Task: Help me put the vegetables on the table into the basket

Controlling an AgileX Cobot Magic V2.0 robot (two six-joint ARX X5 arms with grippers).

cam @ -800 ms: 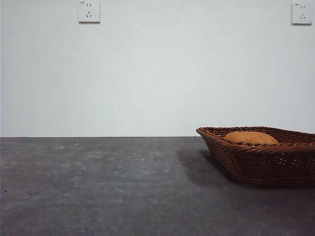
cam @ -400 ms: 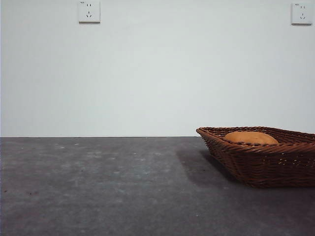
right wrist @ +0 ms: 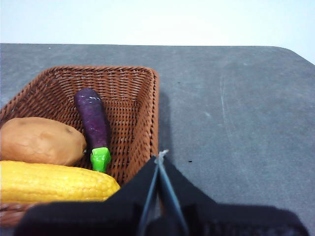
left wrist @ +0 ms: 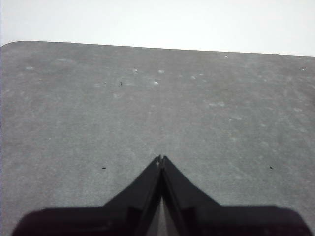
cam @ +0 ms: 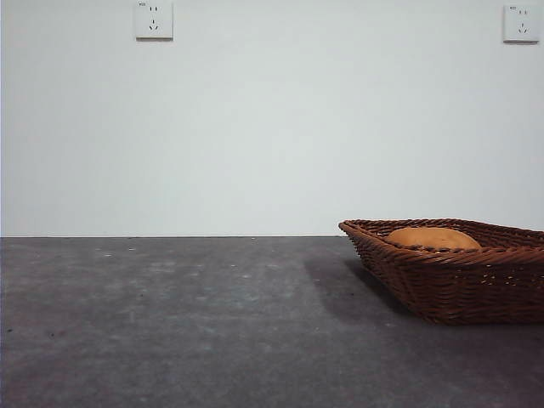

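Note:
The brown wicker basket (cam: 459,276) stands at the right of the dark grey table (cam: 170,323). In the right wrist view the basket (right wrist: 133,88) holds the orange-brown potato (right wrist: 39,141), the purple eggplant (right wrist: 93,120) with green tip, and a bumpy yellow vegetable (right wrist: 54,183). Only the potato's top (cam: 432,237) shows over the rim in the front view. My right gripper (right wrist: 161,156) is shut and empty, above the basket's near rim. My left gripper (left wrist: 161,159) is shut and empty over bare table.
Two wall sockets (cam: 154,19) (cam: 520,23) are on the white wall behind. The table's far edge and rounded corner (left wrist: 19,44) show in the left wrist view. Neither arm shows in the front view.

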